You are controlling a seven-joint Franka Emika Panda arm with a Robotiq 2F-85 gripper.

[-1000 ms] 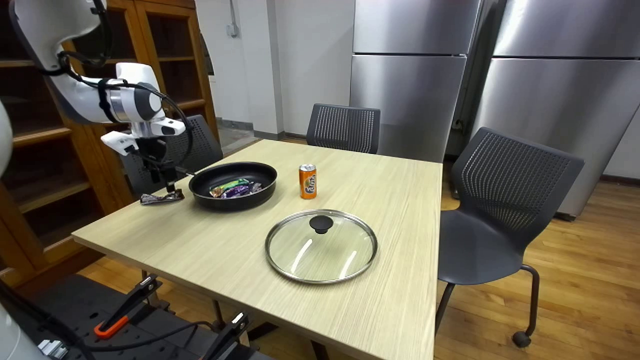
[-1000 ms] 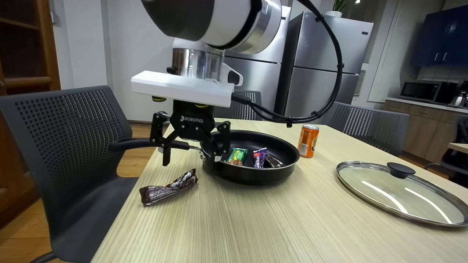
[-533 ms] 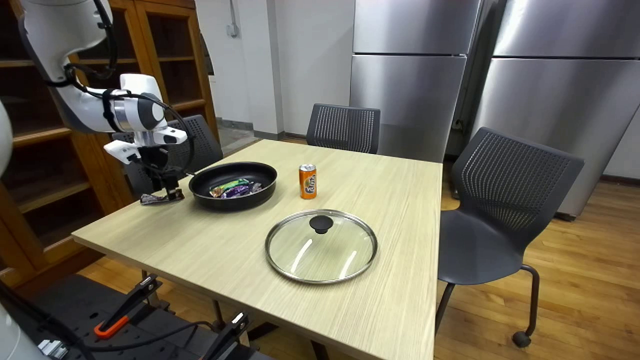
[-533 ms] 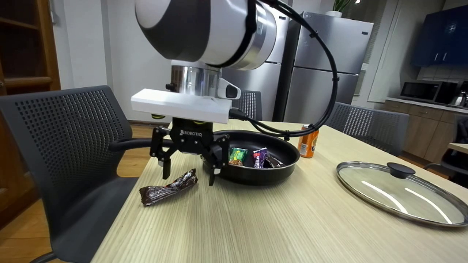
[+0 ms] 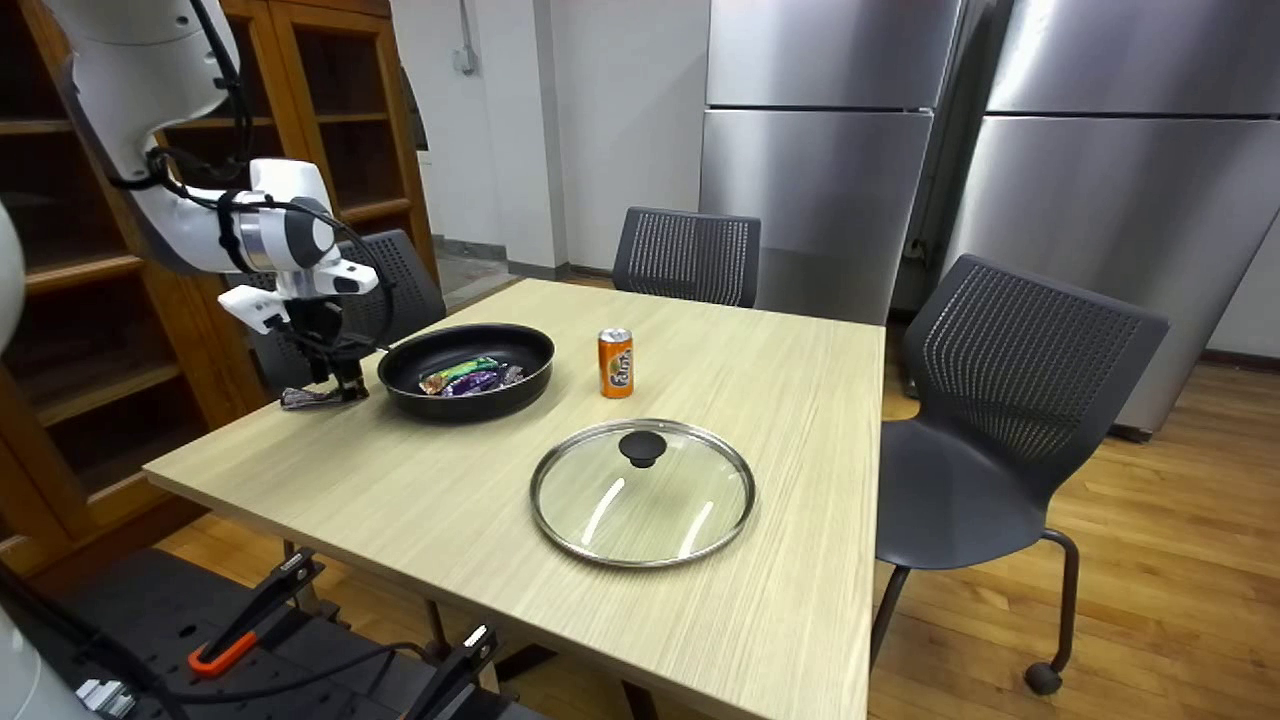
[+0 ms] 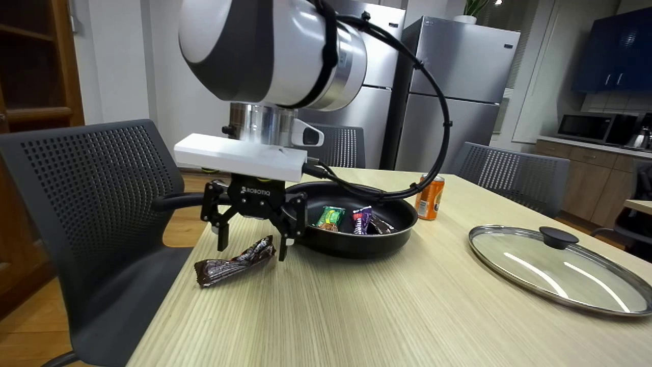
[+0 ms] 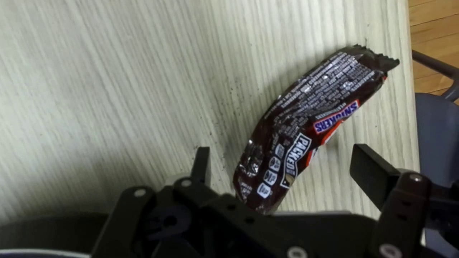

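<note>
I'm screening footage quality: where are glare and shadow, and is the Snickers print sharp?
In both exterior views, two white streaks glare on the glass lid; in the wrist view, glints speckle the Snickers wrapper, a soft shadow lies beside it, and its large lettering reads clearly while the fine print is too blurred to read.

In wrist view, looking down close on Snickers [image 7: 304, 123]; in both ext. views, facing fridges [image 5: 815, 230] across tbl. [image 5: 790, 590], sharing pan [image 6: 351, 247].

gripper [image 6: 252, 254] spread just beside brown wrapper [image 6: 233, 266] | black pan [image 6: 351, 247], wrapped bars [image 6: 361, 221] inside | orange can [image 6: 431, 202] | glass lid [image 6: 552, 267]
</note>
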